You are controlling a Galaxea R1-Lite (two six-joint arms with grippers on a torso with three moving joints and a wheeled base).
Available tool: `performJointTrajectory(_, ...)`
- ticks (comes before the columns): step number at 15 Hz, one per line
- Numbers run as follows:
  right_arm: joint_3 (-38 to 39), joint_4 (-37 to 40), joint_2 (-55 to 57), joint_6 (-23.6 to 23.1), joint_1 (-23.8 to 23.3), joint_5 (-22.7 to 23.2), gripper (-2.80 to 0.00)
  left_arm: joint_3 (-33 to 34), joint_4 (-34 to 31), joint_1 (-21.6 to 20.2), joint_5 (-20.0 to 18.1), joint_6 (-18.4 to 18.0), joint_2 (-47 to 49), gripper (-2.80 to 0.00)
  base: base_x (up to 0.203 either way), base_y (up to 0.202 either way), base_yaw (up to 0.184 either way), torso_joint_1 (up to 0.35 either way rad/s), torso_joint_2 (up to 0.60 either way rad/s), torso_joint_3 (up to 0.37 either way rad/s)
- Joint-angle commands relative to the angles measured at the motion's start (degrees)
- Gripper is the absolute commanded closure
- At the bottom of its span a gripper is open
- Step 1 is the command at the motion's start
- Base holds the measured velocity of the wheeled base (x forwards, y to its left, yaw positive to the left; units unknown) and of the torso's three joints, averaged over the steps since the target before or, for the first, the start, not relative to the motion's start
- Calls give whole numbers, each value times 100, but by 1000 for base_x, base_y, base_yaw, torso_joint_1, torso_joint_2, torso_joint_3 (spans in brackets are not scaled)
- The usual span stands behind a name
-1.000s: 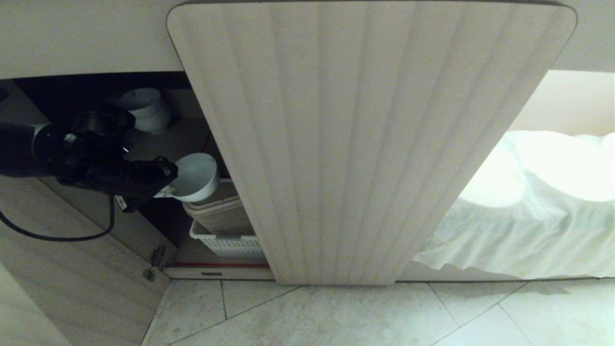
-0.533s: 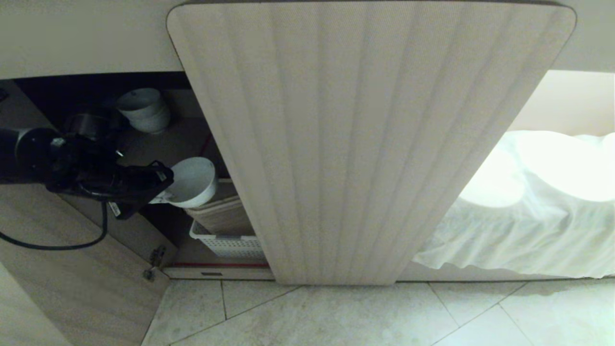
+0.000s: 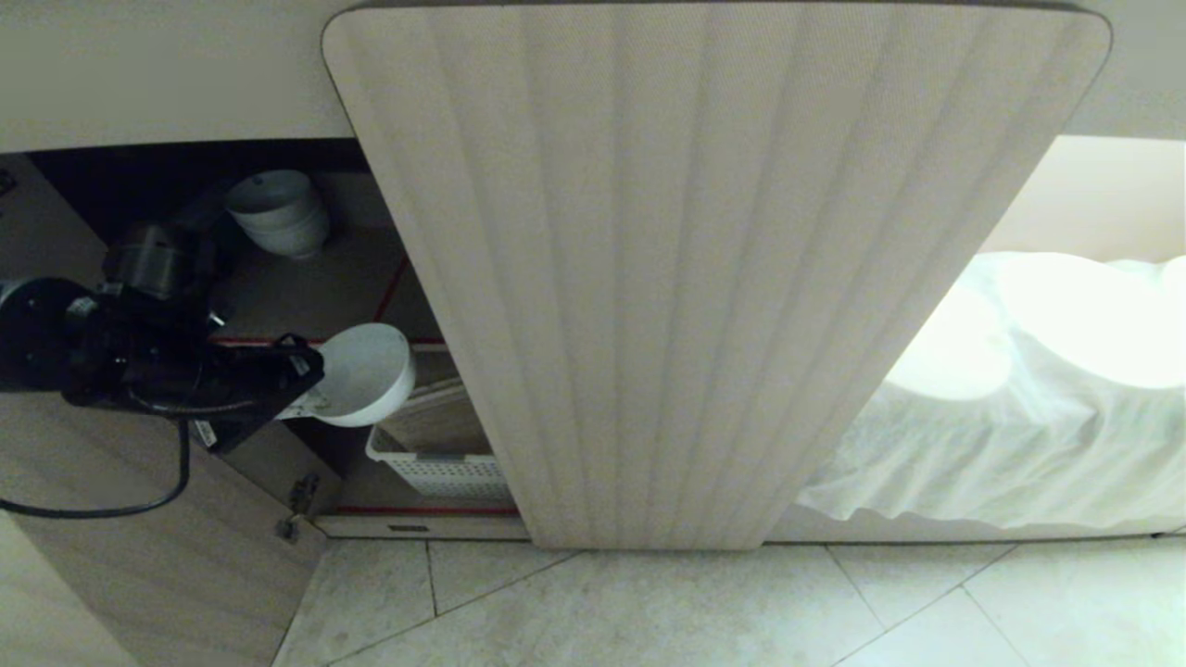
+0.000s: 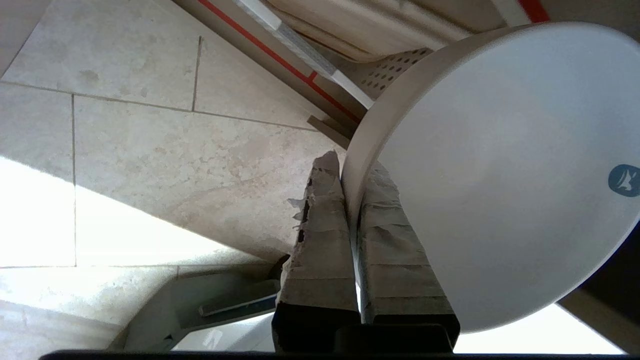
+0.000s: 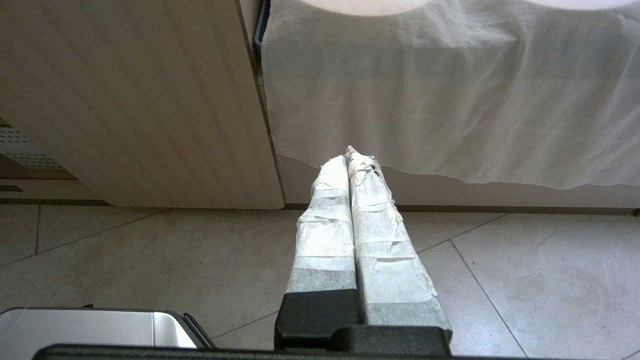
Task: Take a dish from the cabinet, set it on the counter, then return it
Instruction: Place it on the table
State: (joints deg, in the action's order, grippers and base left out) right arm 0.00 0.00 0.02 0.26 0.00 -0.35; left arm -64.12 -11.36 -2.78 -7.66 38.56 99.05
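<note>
Dish (image 3: 366, 372), a white bowl, is held tilted at the open left side of the cabinet (image 3: 713, 269), just outside its red-edged shelf and above a white perforated basket (image 3: 435, 468). The taking-out step is judged to be in hand; next, lifting toward the counter is called for. Its rim is pinched by the left gripper (image 4: 350, 175), jaws nearly together. The right gripper (image 5: 348, 156) is parked, closed on nothing.

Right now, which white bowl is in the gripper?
The single bowl, pinched at its rim by the left gripper; the stacked bowls sit untouched on the shelf behind.
</note>
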Motion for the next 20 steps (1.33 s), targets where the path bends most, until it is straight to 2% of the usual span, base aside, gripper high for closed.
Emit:
performJointTrajectory(1, 0, 0, -2, 0, 0, 0, 0, 315, 98, 5, -8, 20, -220, 0, 0, 0, 0, 0, 0, 0)
performJointTrajectory(10, 0, 0, -2, 0, 0, 0, 0, 1154, 117, 326, -100, -49, -945, 0, 0, 0, 0, 0, 0, 0)
performJointTrajectory(13, 0, -1, -2, 0, 0, 0, 0, 1639, 141, 339, -107, -328, -1247, 0, 0, 0, 0, 0, 0, 0)
performJointTrajectory(17, 0, -3, -2, 0, 3, 0, 0, 2303, 194, 364, -129, -455, -1683, 0, 0, 0, 0, 0, 0, 0)
performJointTrajectory(20, 0, 0, -2, 0, 0, 0, 0, 2984, 196, 374, -241, -772, -2216, 0, 0, 0, 0, 0, 0, 0)
